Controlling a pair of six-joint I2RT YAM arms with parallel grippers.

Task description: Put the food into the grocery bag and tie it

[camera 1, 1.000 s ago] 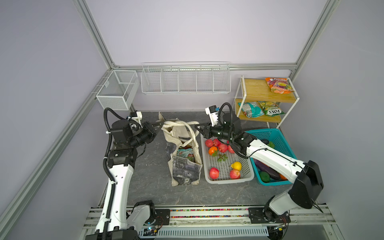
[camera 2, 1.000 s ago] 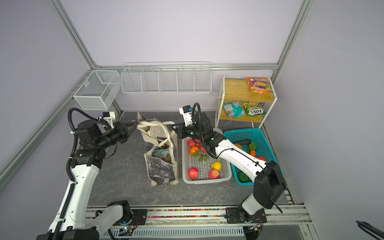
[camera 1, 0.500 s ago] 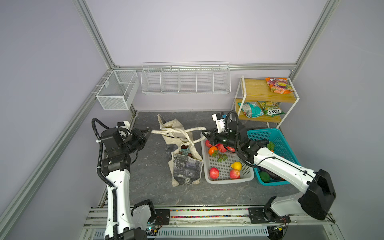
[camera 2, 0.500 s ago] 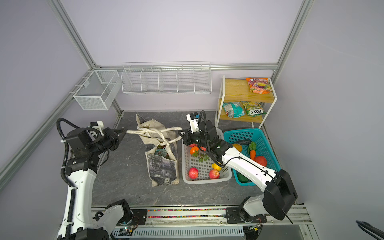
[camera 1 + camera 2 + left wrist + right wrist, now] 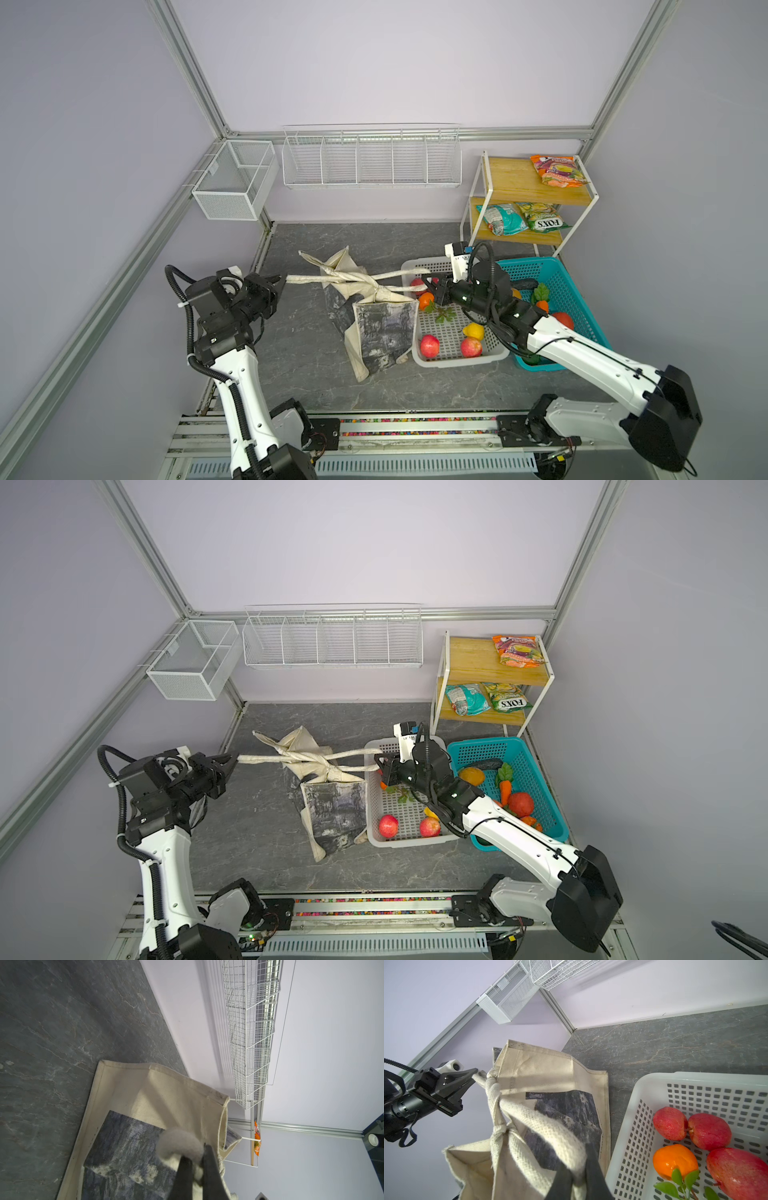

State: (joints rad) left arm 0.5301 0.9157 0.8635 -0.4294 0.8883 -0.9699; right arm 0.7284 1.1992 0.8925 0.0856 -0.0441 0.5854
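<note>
The cream grocery bag [image 5: 384, 328] [image 5: 334, 808] slumps mid-table, printed side up. Its long handles [image 5: 357, 279] [image 5: 307, 756] are crossed in a knot [image 5: 499, 1129] and stretched taut between both grippers. My left gripper [image 5: 282, 279] [image 5: 232, 757] [image 5: 196, 1152] is shut on one handle end, left of the bag. Over the white basket's back left corner, my right gripper [image 5: 432, 282] [image 5: 379, 763] [image 5: 576, 1159] is shut on the other end. The bag's mouth is drawn together, hiding whatever is inside. Loose food [image 5: 429, 345] lies in the baskets, and a teal snack packet [image 5: 500, 218] on the shelf.
A white perforated basket [image 5: 457, 361] with apples, an orange and a lemon sits right of the bag. Beyond it is a teal basket [image 5: 536, 270] of produce. A wooden shelf [image 5: 519, 187] stands back right. Wire racks [image 5: 370, 158] and a mesh box [image 5: 235, 183] hang on the walls.
The grippers have pulled apart, the left one going left and the right one right. The handles went from slack loops to a taut line, and the bag's mouth closed.
</note>
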